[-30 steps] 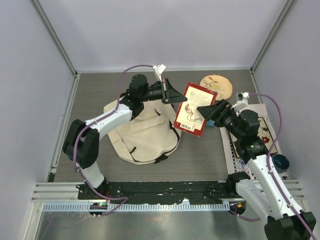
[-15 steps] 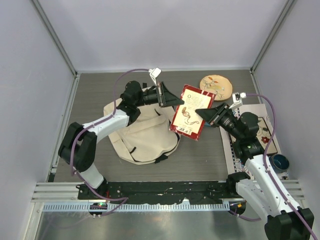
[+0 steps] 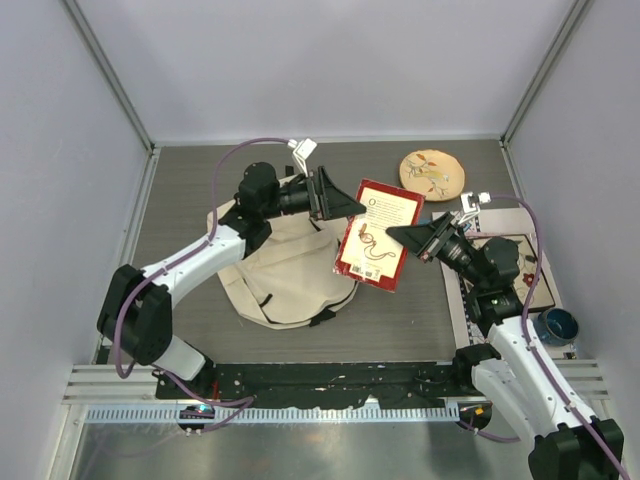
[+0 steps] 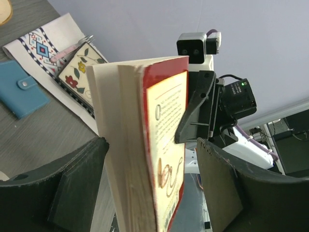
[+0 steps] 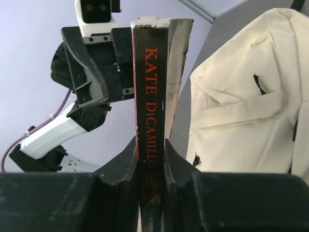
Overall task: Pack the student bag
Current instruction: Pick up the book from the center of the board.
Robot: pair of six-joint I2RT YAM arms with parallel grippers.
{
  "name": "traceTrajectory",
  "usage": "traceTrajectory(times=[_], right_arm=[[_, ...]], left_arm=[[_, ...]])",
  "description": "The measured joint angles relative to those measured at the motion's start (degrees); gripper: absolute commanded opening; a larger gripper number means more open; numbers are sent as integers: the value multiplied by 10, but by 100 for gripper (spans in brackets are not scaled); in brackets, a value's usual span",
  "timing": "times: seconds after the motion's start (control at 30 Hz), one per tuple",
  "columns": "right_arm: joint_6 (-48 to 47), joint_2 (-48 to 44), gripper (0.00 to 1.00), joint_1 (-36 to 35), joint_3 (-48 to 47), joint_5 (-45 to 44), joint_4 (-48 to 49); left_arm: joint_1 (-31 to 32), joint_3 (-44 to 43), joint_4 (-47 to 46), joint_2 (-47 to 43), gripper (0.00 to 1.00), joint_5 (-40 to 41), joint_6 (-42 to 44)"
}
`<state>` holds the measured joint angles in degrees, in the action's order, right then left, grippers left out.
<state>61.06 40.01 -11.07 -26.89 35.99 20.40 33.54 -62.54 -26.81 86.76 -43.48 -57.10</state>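
**The book hangs between our grippers; the bag is not yet packed**

Our right gripper (image 3: 400,233) pinches the red book (image 3: 377,234) by its spine. Our left gripper (image 3: 352,203) stands spread wide, a finger on either side of the page edge, gripping nothing. The student bag (image 3: 285,270) lies slumped under the left gripper and forearm, just beside the book's lower corner. Nothing appears to be inside, though from above we cannot tell if its mouth is open. We judge that the book has yet to go in, then probably the blue wallet (image 4: 19,92) and floral notebook (image 4: 79,72) behind the right gripper, the notebook on the patterned mat (image 3: 458,300). The table (image 3: 420,315) is dark grey, with pale walls (image 3: 330,60) on three sides.
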Motion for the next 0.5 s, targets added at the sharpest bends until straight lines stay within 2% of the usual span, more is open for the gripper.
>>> traceTrajectory(times=[0.27,0.5], right_arm=[[63,2,1,0,14,42,86],[75,19,1,2,14,70,118]], left_arm=[[0,0,5,12,79,-7,0],[0,0,-24,21,77,-28,-23]])
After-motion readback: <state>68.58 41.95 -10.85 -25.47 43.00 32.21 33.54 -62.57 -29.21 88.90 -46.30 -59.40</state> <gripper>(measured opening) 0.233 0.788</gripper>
